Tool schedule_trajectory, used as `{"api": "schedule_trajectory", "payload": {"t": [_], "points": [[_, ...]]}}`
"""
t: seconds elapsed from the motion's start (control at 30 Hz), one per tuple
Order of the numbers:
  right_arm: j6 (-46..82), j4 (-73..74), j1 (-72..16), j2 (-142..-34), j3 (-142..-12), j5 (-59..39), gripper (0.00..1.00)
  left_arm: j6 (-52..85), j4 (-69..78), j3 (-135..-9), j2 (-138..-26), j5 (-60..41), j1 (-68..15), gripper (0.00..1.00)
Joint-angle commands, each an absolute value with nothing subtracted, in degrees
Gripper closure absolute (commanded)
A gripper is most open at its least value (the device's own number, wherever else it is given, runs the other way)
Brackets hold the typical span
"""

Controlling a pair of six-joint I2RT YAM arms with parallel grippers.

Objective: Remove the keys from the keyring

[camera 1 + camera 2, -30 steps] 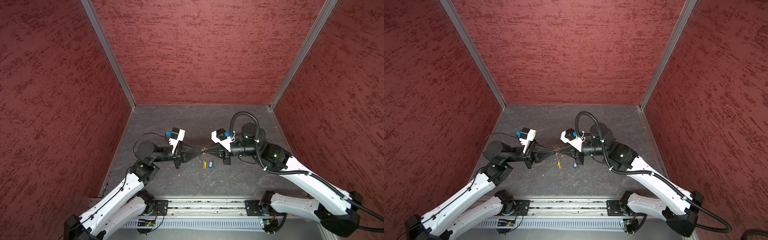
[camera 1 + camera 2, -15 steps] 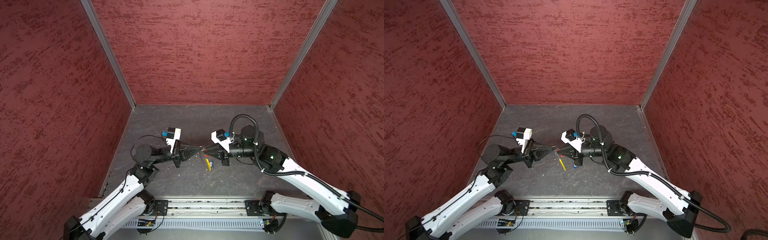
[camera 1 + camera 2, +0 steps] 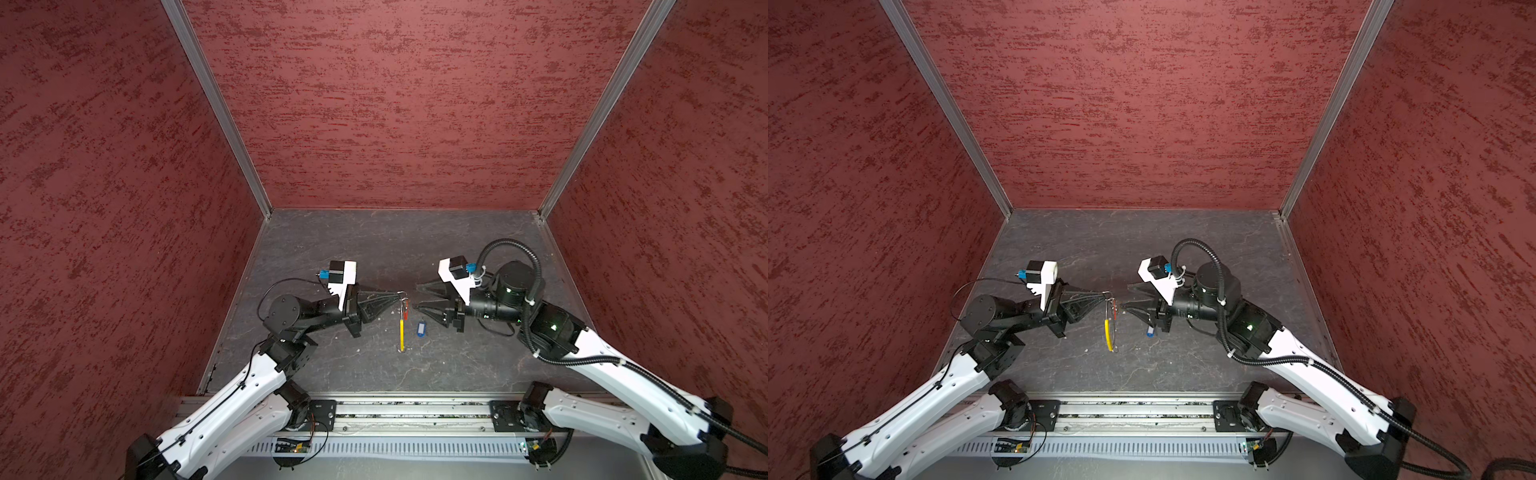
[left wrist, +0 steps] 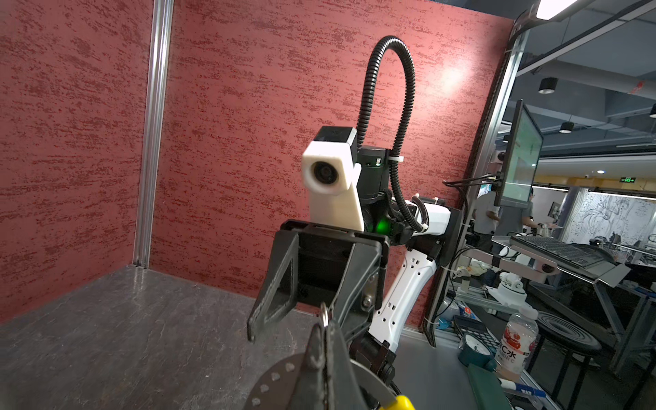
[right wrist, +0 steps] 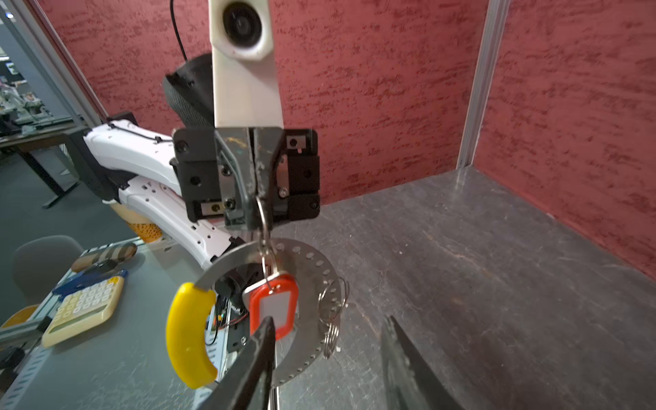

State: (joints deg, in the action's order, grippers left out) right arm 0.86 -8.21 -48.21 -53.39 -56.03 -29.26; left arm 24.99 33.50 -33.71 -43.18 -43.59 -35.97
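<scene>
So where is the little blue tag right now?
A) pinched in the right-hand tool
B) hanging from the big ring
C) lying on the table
C: the blue tag lies flat on the table, apart from the keyring dangling from the left tool.

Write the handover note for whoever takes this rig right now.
Left gripper: shut on the small ring at the top of the keyring, which hangs below it.
Right gripper: open, empty, facing the keyring.
Blue tag: off the keyring, lying on the table beneath the right gripper.
Red tag: on the keyring.
Done: blue tag removed.
Left: take off the red tag.
</scene>
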Motion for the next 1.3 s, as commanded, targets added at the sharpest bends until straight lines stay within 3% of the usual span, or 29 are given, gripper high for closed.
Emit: {"api": "schedule_trajectory", "payload": {"t": [0.0,0.43,1.27], "points": [[3.2,-0.7,-48.1,-50.5,-54.9,-26.5,0.48,23.6,34.6,-35.2,-42.9,-42.8,-36.3,1.00],[13.6,13.7,-48.2,-54.9,-54.2,-36.0,0.48,23.7,36.1,-34.8,-43.3,-42.4,-37.4,1.00],[20.2,21.5,-48.5,-58.7,-50.9,-42.8,0.87,24.3,38.1,-33.8,-43.4,-41.9,-37.6,1.00]]}}
